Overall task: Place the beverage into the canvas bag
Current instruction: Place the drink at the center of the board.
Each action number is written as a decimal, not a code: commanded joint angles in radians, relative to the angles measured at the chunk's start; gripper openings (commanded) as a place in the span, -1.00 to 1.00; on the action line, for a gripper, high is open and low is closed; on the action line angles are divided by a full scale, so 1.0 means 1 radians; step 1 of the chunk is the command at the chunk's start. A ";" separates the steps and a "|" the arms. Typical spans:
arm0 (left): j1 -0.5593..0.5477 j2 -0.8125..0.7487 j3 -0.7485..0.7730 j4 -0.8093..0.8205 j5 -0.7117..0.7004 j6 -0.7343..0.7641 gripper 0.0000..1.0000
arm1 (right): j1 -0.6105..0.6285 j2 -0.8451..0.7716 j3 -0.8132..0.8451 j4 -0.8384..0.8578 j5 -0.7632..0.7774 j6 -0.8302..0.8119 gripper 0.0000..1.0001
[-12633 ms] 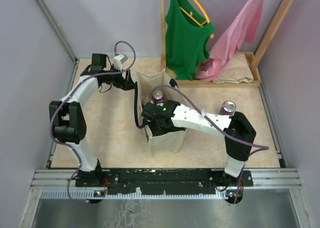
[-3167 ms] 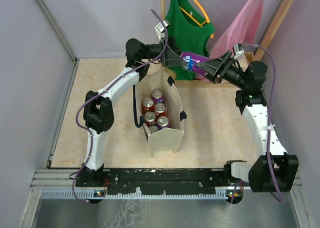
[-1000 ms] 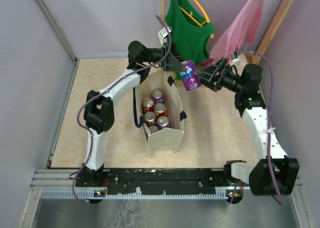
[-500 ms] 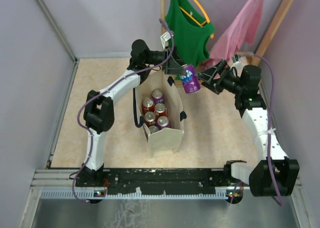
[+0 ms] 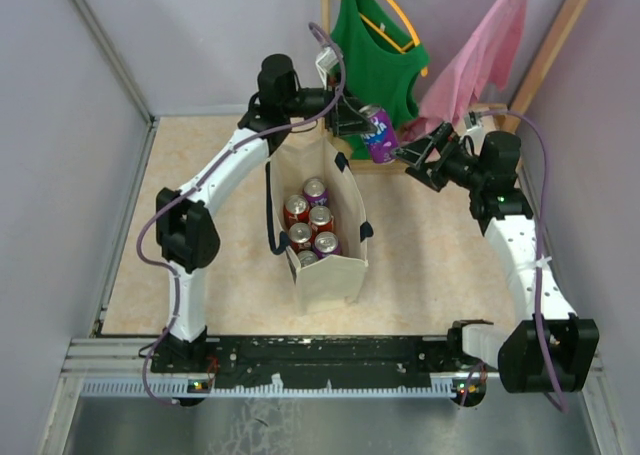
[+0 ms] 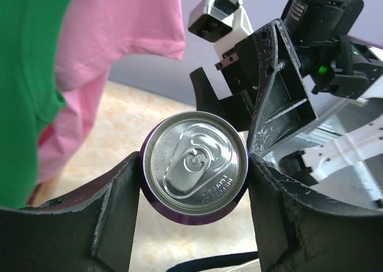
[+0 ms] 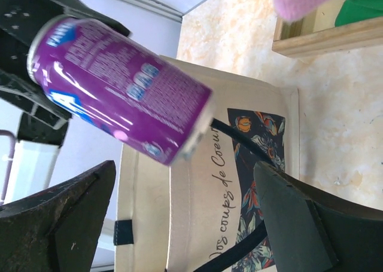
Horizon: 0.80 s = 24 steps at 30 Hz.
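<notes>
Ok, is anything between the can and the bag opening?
Nothing visible does. The left end effector holds the can up by the far end of the bag, whose mouth is open. The open right end effector sits clear beside it. The cans inside leave the far end free.

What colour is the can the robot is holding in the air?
Purple can with blue-and-white print; clearest in the right wrist view.

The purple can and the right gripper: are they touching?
Apart. The right wrist view shows the purple can clear of both open fingers of the right gripper.
</notes>
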 commanded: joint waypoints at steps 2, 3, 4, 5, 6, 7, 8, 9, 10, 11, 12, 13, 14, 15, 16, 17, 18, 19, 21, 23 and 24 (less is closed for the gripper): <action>0.029 -0.137 0.074 -0.131 -0.109 0.267 -1.00 | 0.003 -0.044 0.018 0.004 0.014 -0.025 0.95; 0.036 -0.148 0.075 -0.152 -0.122 0.298 -1.00 | 0.004 -0.046 0.017 0.001 0.017 -0.026 0.95; 0.044 -0.160 0.074 -0.172 -0.135 0.325 -1.00 | 0.004 -0.047 0.017 -0.002 0.019 -0.029 0.95; 0.053 -0.173 0.073 -0.190 -0.149 0.352 -1.00 | 0.003 -0.047 0.018 -0.006 0.021 -0.032 0.95; 0.064 -0.186 0.072 -0.208 -0.164 0.378 -1.00 | 0.004 -0.047 0.018 -0.009 0.022 -0.034 0.95; 0.074 -0.207 0.065 -0.221 -0.179 0.401 -1.00 | 0.003 -0.046 0.019 -0.012 0.024 -0.036 0.94; 0.086 -0.225 0.054 -0.227 -0.195 0.420 -1.00 | 0.003 -0.045 0.021 -0.016 0.026 -0.039 0.94; 0.101 -0.244 0.033 -0.229 -0.212 0.432 -1.00 | 0.002 -0.043 0.021 -0.024 0.028 -0.042 0.94; 0.116 -0.263 0.020 -0.229 -0.221 0.442 -1.00 | 0.003 -0.041 0.024 -0.029 0.030 -0.047 0.94; 0.131 -0.280 0.011 -0.237 -0.230 0.452 -1.00 | 0.001 -0.039 0.025 -0.034 0.032 -0.051 0.94; 0.146 -0.295 0.003 -0.251 -0.235 0.464 -1.00 | 0.002 -0.036 0.028 -0.039 0.034 -0.054 0.94; 0.162 -0.309 -0.002 -0.266 -0.232 0.475 -1.00 | 0.001 -0.033 0.032 -0.045 0.035 -0.060 0.94; 0.178 -0.323 -0.009 -0.283 -0.225 0.481 -1.00 | 0.002 -0.030 0.037 -0.053 0.038 -0.066 0.94; 0.193 -0.337 -0.019 -0.295 -0.218 0.485 -1.00 | 0.003 -0.028 0.043 -0.058 0.041 -0.071 0.94; 0.213 -0.354 -0.035 -0.305 -0.210 0.491 -1.00 | 0.001 -0.026 0.049 -0.064 0.045 -0.079 0.94; 0.222 -0.371 -0.052 -0.317 -0.207 0.493 -1.00 | 0.002 -0.019 0.055 -0.071 0.047 -0.086 0.94; 0.237 -0.390 -0.069 -0.328 -0.206 0.500 -1.00 | 0.002 -0.014 0.061 -0.077 0.048 -0.093 0.93; 0.256 -0.409 -0.088 -0.341 -0.209 0.511 -1.00 | 0.003 -0.008 0.067 -0.083 0.048 -0.099 0.94; 0.287 -0.448 -0.124 -0.364 -0.221 0.529 -1.00 | 0.002 0.005 0.079 -0.091 0.050 -0.109 0.93; 0.323 -0.488 -0.167 -0.383 -0.244 0.540 -1.00 | 0.002 0.013 0.086 -0.094 0.050 -0.115 0.93; 0.345 -0.509 -0.189 -0.388 -0.255 0.545 -1.00 | 0.003 0.018 0.089 -0.094 0.050 -0.115 0.93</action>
